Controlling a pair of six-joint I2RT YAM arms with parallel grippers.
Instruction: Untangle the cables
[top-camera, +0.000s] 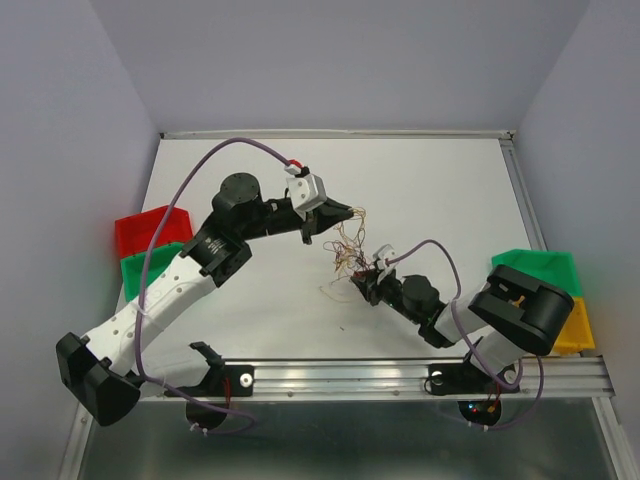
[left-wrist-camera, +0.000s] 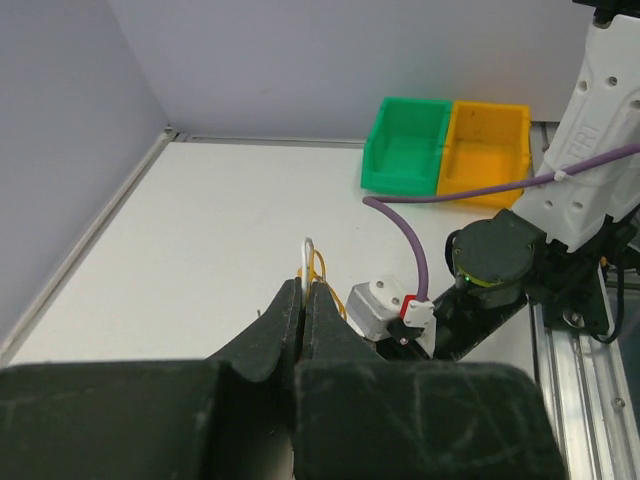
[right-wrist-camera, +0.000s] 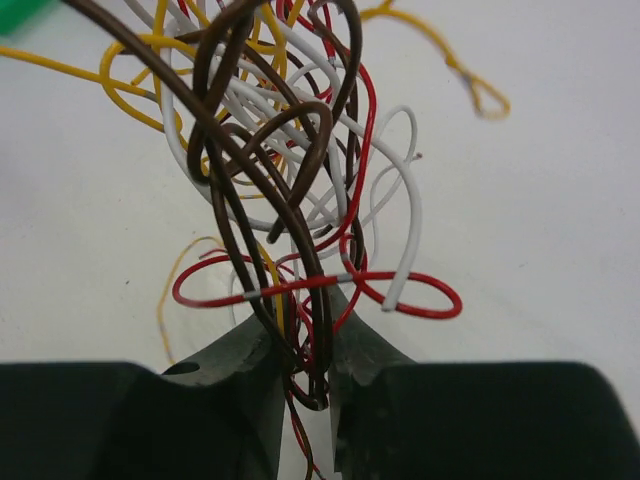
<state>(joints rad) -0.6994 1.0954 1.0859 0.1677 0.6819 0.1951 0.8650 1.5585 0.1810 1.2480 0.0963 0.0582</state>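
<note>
A tangle of thin cables (top-camera: 350, 250) in yellow, orange, red, white and dark brown hangs between my two grippers over the white table. My left gripper (top-camera: 347, 212) is shut on a white and a yellow strand (left-wrist-camera: 310, 262) at the tangle's upper end. My right gripper (top-camera: 362, 282) is at the lower end. In the right wrist view its jaws (right-wrist-camera: 305, 340) are closed on a bunch of brown, red and yellow cables (right-wrist-camera: 280, 170), the rest looping above the fingers.
Red (top-camera: 150, 228) and green (top-camera: 140, 268) bins stand at the table's left edge. A green bin (top-camera: 540, 268) and a yellow bin (top-camera: 578, 325) stand at the right edge, also seen in the left wrist view (left-wrist-camera: 405, 143). A metal rail (top-camera: 400, 378) runs along the near edge.
</note>
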